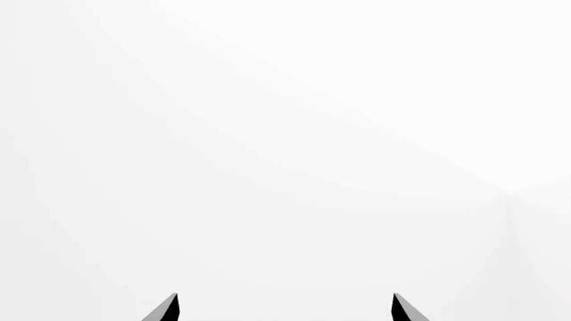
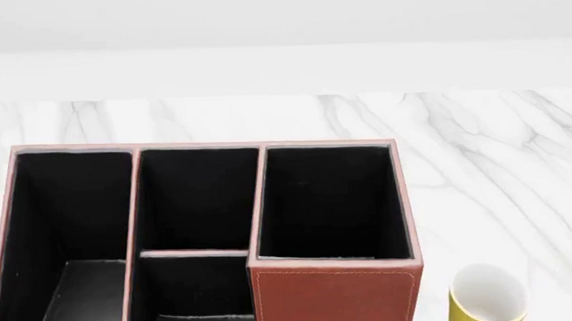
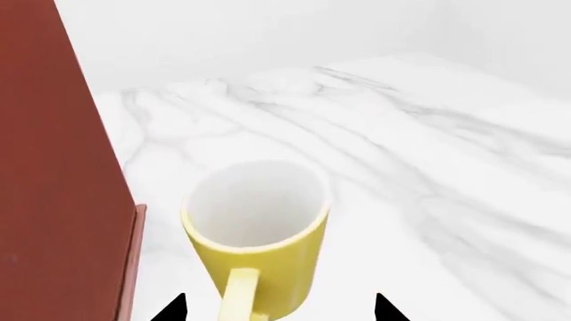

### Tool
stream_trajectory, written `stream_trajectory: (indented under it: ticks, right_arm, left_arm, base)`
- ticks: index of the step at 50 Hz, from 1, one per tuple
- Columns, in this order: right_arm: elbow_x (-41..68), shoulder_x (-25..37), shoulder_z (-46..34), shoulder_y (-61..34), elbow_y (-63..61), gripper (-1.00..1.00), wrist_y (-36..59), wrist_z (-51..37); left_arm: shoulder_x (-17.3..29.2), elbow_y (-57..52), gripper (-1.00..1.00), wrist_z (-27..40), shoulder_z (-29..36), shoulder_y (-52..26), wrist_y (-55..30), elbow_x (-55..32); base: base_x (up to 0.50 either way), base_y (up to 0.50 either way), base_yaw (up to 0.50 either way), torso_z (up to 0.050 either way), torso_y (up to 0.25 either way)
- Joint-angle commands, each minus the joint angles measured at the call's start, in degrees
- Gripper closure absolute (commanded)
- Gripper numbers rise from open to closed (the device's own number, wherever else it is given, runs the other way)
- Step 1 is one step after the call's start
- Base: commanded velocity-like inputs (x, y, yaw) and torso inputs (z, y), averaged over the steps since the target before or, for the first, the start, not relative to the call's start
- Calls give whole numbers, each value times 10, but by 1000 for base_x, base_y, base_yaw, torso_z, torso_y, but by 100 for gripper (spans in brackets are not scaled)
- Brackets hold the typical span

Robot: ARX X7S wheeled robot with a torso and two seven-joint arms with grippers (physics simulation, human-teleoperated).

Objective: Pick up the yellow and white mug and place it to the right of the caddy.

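The yellow and white mug [image 2: 488, 296] stands on the marble table just right of the caddy [image 2: 333, 298], near the caddy's front right corner. The caddy is reddish-brown with several black-lined compartments. In the right wrist view the mug [image 3: 259, 227] stands with its mouth up and its yellow handle toward the camera, and the caddy's wall [image 3: 53, 187] is beside it. My right gripper [image 3: 279, 307] is open, with one fingertip on each side of the mug's lower part and a gap to each. My left gripper [image 1: 285, 307] is open and empty, facing a blank white surface. Neither gripper shows in the head view.
The white marble tabletop [image 2: 496, 167] stretches behind and to the right of the caddy. A plain white wall [image 2: 281, 32] runs along the table's far edge.
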State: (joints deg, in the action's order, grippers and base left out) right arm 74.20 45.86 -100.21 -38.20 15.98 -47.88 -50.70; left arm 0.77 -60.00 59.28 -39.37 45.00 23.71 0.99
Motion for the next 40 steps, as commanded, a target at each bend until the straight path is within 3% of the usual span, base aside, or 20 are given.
stream_trajectory:
  ticks: [1, 40]
  right_arm:
    - [-45, 18, 11, -11, 6, -100, -20, -20]
    - [-308, 230, 53, -107, -363, -100, 39, -241]
  left_arm:
    - [-8, 0, -100, -31, -3, 0, 2, -12]
    - [-8, 0, -100, -33, -13, 0, 4, -22]
  base:
    - [0, 0, 0, 0, 0]
    - [0, 0, 0, 0, 0]
